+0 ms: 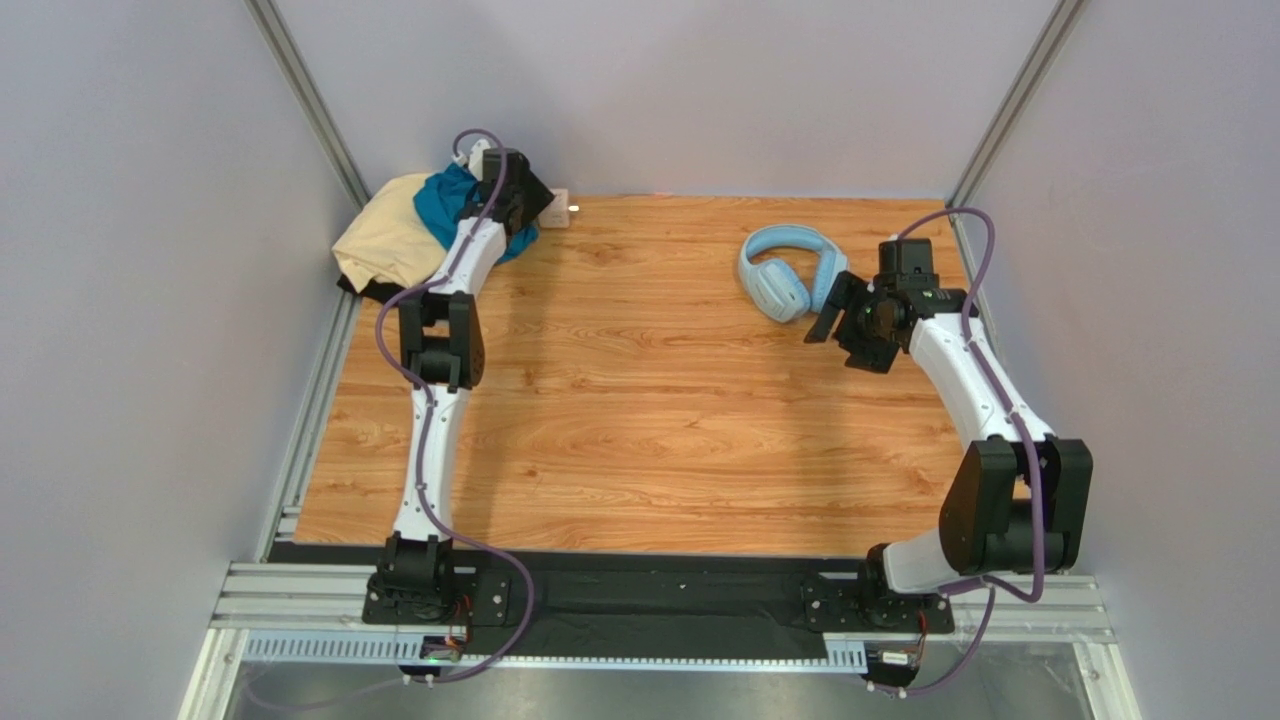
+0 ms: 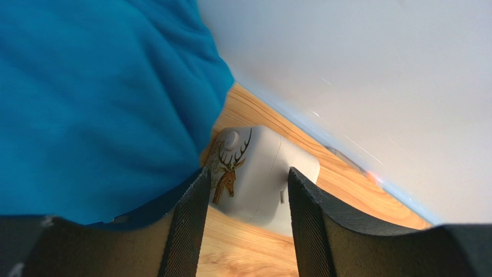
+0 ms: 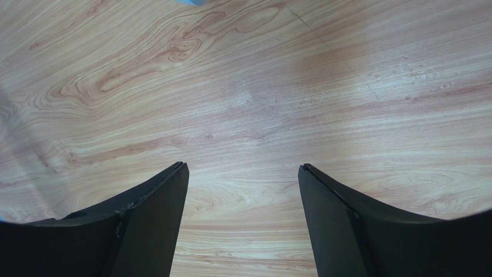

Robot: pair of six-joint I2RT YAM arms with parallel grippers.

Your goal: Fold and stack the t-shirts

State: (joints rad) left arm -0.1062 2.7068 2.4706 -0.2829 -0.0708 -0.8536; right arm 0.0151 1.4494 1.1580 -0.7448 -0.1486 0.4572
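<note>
The t-shirts lie in a heap in the far left corner: a teal-blue one [image 1: 445,203] on top, a pale tan one [image 1: 388,233] beside it, and a black edge [image 1: 347,284] showing underneath. My left gripper [image 1: 522,186] hangs over the heap's right side. In the left wrist view it [image 2: 247,176] is closed on a small white box; the teal-blue cloth [image 2: 98,104] fills the left and brushes the left fingertip [image 2: 193,190]. My right gripper [image 1: 836,318] is open over bare wood [image 3: 242,167], holding nothing.
A small white box with a deer picture [image 2: 260,156] is held between the left fingertips, near the back wall, and shows next to the heap [image 1: 559,207]. Light-blue headphones [image 1: 784,270] lie left of the right gripper. Grey walls close in the back and sides.
</note>
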